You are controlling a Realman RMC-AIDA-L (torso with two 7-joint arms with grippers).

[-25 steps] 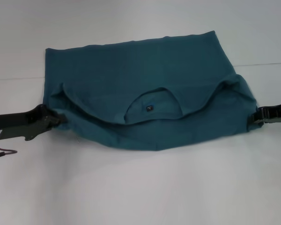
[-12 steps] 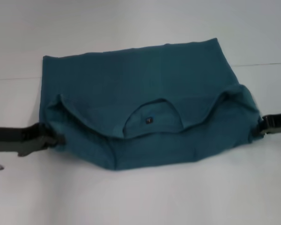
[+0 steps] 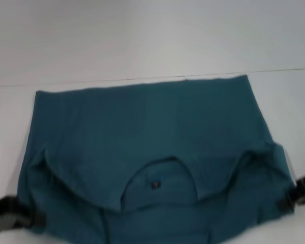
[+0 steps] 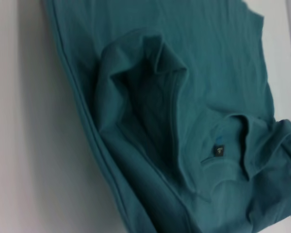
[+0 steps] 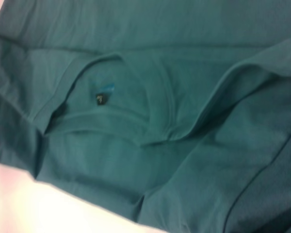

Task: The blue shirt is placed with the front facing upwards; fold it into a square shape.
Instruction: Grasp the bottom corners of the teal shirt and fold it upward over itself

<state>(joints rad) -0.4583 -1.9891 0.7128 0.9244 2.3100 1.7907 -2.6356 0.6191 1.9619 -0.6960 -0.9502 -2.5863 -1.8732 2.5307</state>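
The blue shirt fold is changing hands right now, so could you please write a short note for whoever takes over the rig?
Left end effector: at the shirt's near left edge, apparently pinching the fabric.
Right end effector: at the near right edge, likewise apparently gripping.
The blue shirt lies on the white table, spread wide, the collar with its small dark label showing on the near side, with a layer of fabric draped across just on the near side of it.
Done: a first fold across the width seems under way, both sides held.
Left: lay this fold flat, release, then fold the sides in to make a square.
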